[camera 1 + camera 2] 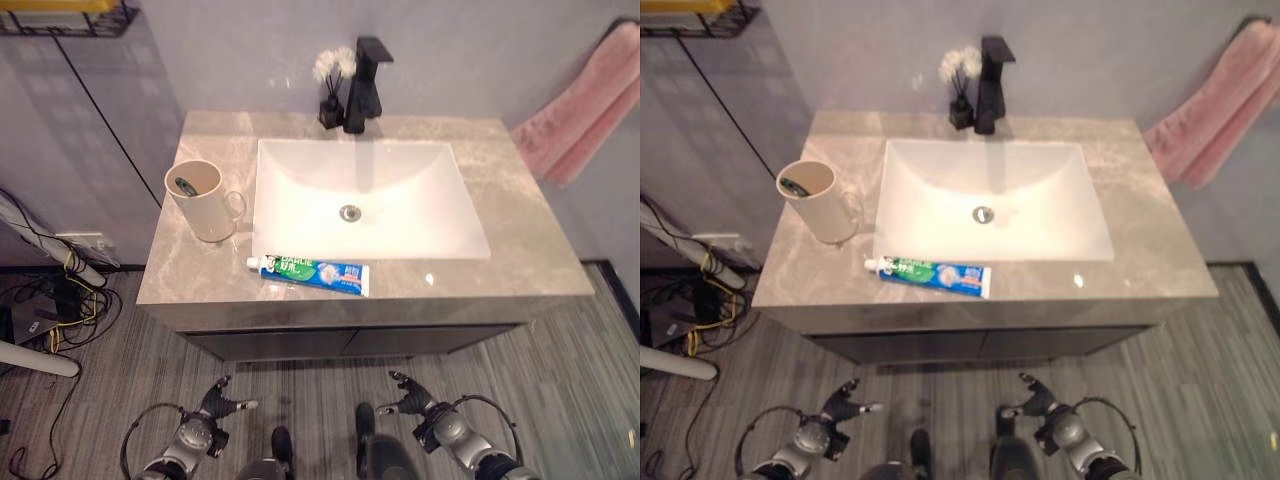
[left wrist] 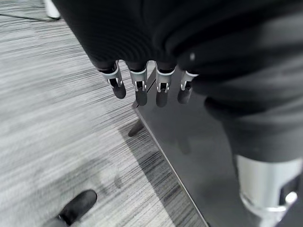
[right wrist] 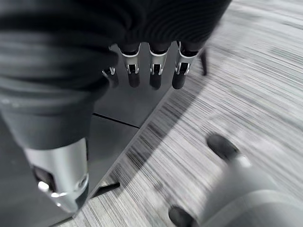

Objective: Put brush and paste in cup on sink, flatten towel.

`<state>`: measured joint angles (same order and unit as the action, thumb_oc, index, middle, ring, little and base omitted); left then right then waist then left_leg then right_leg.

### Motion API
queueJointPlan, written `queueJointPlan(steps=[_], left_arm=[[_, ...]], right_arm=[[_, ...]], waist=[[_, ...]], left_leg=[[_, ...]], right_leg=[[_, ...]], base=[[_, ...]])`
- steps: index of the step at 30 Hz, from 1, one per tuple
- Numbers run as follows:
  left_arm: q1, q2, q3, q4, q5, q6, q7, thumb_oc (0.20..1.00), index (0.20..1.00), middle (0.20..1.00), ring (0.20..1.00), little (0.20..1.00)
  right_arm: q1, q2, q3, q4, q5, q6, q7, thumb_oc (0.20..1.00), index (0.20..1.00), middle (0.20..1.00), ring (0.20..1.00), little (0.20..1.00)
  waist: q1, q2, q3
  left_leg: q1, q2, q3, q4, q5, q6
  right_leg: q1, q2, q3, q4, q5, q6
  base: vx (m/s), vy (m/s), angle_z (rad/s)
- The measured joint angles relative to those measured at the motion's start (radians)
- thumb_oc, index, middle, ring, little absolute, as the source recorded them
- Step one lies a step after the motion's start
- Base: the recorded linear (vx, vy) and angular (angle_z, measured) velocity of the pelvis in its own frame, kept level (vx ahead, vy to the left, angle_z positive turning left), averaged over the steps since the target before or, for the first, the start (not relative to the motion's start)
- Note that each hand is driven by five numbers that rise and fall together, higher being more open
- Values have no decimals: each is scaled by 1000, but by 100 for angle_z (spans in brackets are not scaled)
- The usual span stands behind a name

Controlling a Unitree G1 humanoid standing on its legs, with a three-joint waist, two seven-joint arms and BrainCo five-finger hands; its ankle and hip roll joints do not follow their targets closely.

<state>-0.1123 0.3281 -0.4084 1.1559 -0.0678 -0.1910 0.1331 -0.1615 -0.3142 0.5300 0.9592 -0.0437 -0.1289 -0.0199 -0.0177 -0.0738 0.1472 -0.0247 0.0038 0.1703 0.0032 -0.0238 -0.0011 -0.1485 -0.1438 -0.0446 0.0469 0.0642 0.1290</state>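
A cream cup (image 1: 203, 200) with a handle stands on the grey marble counter (image 1: 200, 275) left of the white sink basin (image 1: 368, 198). A toothbrush (image 1: 186, 186) shows inside the cup. A blue and green toothpaste tube (image 1: 312, 272) lies flat on the counter's front strip, white cap pointing left. A pink towel (image 1: 585, 105) hangs bunched on the wall at the right. My left hand (image 1: 215, 402) and right hand (image 1: 412, 396) hang low in front of the cabinet, both open and empty, fingers (image 2: 138, 86) relaxed.
A black faucet (image 1: 363, 85) and a small black diffuser with white tufts (image 1: 332, 95) stand behind the basin. A dark cabinet front (image 1: 350, 340) sits under the counter. Cables and a power strip (image 1: 70, 290) lie on the floor at the left.
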Motion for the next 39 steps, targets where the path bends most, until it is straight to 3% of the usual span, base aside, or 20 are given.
queueJointPlan(steps=[3,10,12,13,14,17,18,19,21,23,24,27,29,30,33,39], left_arm=[[54,-47,35,14,0,0,-2,1000,1000,1000,1000,1000],[94,-51,5,-56,10,-1,-22,1000,1000,1000,1000,1000],[95,-42,-34,-127,55,0,-35,1000,1000,1000,1000,1000],[127,-3,-61,-234,80,12,-54,1000,1000,1000,1000,1000],[205,105,-109,-457,102,3,-95,1000,1000,1000,1000,1000],[303,261,-107,-686,117,-24,-162,1000,1000,1000,1000,1000],[378,426,-73,-881,115,-1,-227,1000,1000,1000,1000,1000],[413,522,-47,-981,108,-10,-268,1000,1000,1000,1000,1000],[457,678,26,-1141,86,-17,-334,1000,1000,1000,1000,1000],[466,755,128,-1261,52,-7,-388,1000,1000,1000,1000,1000],[465,812,187,-1332,31,-7,-422,1000,1000,1000,1000,1000],[476,889,312,-1482,-31,1,-481,1000,1000,1000,1000,1000],[578,980,536,-1621,-155,-2,-530,1000,1000,1000,1000,1000],[578,987,577,-1633,-187,-8,-536,1000,1000,1000,1000,1000],[537,957,587,-1629,-327,-22,-540,1000,1000,1000,1000,1000],[458,954,549,-1617,-357,-47,-490,1000,1000,1000,1000,1000]], right_arm=[[17,-28,0,21,-10,4,2,1000,1000,1000,1000,1000],[19,-98,-3,3,-11,1,2,1000,1000,1000,1000,1000],[21,-139,-3,1,-13,2,7,1000,1000,1000,1000,1000],[23,-155,-11,-12,-17,1,10,1000,1000,1000,1000,1000],[38,-185,-37,-49,-21,-4,18,1000,1000,1000,1000,1000],[63,-226,-99,-70,-20,-9,23,1000,1000,1000,1000,1000],[85,-231,-141,-74,-18,-20,29,1000,1000,1000,1000,1000],[89,-232,-154,-64,-16,-20,33,1000,1000,1000,1000,1000],[98,-240,-156,-45,-9,-16,48,1000,1000,1000,1000,1000],[113,-238,-152,-25,-10,-16,64,1000,1000,1000,1000,1000],[112,-232,-149,-5,-12,-12,81,1000,1000,1000,1000,1000],[119,-214,-151,10,-16,-11,109,1000,1000,1000,1000,1000],[113,-173,-152,92,-34,-5,113,1000,1000,1000,1000,1000],[115,-169,-148,100,-45,0,115,1000,1000,1000,1000,1000],[143,-160,-137,78,-51,-1,131,1000,1000,1000,1000,1000],[172,-148,-156,47,-46,-6,131,1000,1000,1000,1000,1000]], waist=[[0,29,-33],[19,70,-41],[21,103,-28],[26,115,-20],[32,133,-10],[34,164,5],[35,186,3],[40,193,4],[52,205,6],[56,213,5],[58,200,16],[58,193,20],[65,177,19],[66,178,15],[62,189,7],[50,175,-7]], left_leg=[[26,44,-47,-23,1,-27],[-1,95,-97,-20,13,-55],[-31,93,-135,-8,16,-60],[-32,92,-145,-11,20,-65],[-37,92,-151,-18,26,-70],[-31,89,-162,-40,36,-71],[-28,88,-161,-55,41,-73],[-23,87,-162,-62,45,-74],[-10,84,-160,-78,52,-72],[-7,78,-160,-86,53,-71],[-8,74,-162,-91,55,-71],[8,71,-159,-92,54,-71],[8,68,-159,-92,54,-71],[8,65,-158,-92,54,-71],[12,56,-151,-92,52,-67],[27,59,-93,-92,41,-62]], right_leg=[[106,43,-57,-135,37,-24],[107,93,-114,-134,20,-56],[105,90,-154,-133,16,-56],[102,89,-162,-133,16,-57],[95,89,-167,-133,16,-57],[99,86,-184,-133,12,-55],[98,85,-186,-133,7,-52],[97,84,-187,-133,9,-53],[102,80,-186,-133,10,-53],[103,72,-186,-134,8,-47],[104,70,-188,-133,7,-44],[114,65,-187,-137,9,-38],[114,63,-187,-133,7,-35],[115,60,-187,-133,7,-35],[114,52,-178,-133,8,-30],[99,55,-120,-133,15,-23]], base=[[68,-135,27],[-8,-100,25],[-42,-36,47],[-3,9,29],[6,11,22],[49,39,15],[50,33,5],[67,48,2],[58,41,1],[65,41,3],[67,30,-1],[53,23,-1],[43,20,2],[30,24,3],[23,29,-5],[34,47,-28]])
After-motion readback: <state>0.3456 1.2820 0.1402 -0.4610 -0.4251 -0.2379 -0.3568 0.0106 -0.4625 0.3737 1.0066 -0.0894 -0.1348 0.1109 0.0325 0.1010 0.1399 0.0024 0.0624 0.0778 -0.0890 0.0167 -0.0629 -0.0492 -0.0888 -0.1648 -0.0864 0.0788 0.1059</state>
